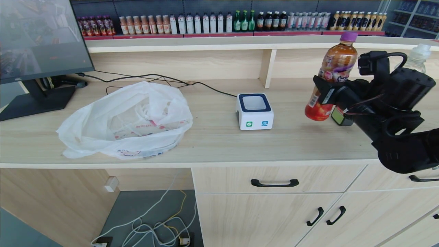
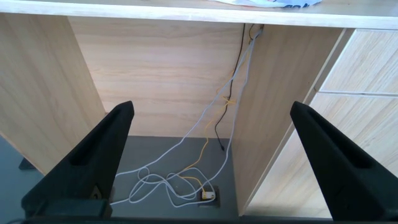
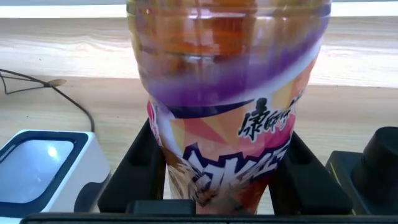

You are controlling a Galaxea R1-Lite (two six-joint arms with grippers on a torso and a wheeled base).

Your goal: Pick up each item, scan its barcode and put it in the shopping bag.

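Bottle point(image 1: 331, 75): orange-red drink with a purple cap, clamped in the right gripper point(image 1: 323, 96) over the counter's point(image 1: 219, 144) right end; it looks lifted clear of the surface.
Grip: the right fingers close around the lower half of the label, one on each side, as the right wrist view shows.
Long axis: near upright, cap up and leaning a little toward the right edge.
Key relation: the scanner point(image 1: 254, 111) sits at mid-counter to the left of the bottle, its blue-rimmed window facing up; the right arm is the nearer one by far.
Next move, as a judgement: carry the bottle left and turn the label's barcode toward that window. A white patch low on the scanner side may be the code, but it is too small to tell.
Shopping bag point(image 1: 127, 120): white plastic, slumped on the left half of the counter beyond the scanner, mouth open upward; I cannot tell what is inside.
Left gripper point(image 2: 211, 112): raised above counter height, in front of the counter, fingers spread wide, holding nothing.
Waiting items: a small dark-and-green item point(image 1: 341, 118) just behind the bottle and a clear bottle point(image 1: 418, 56) by the far right corner.
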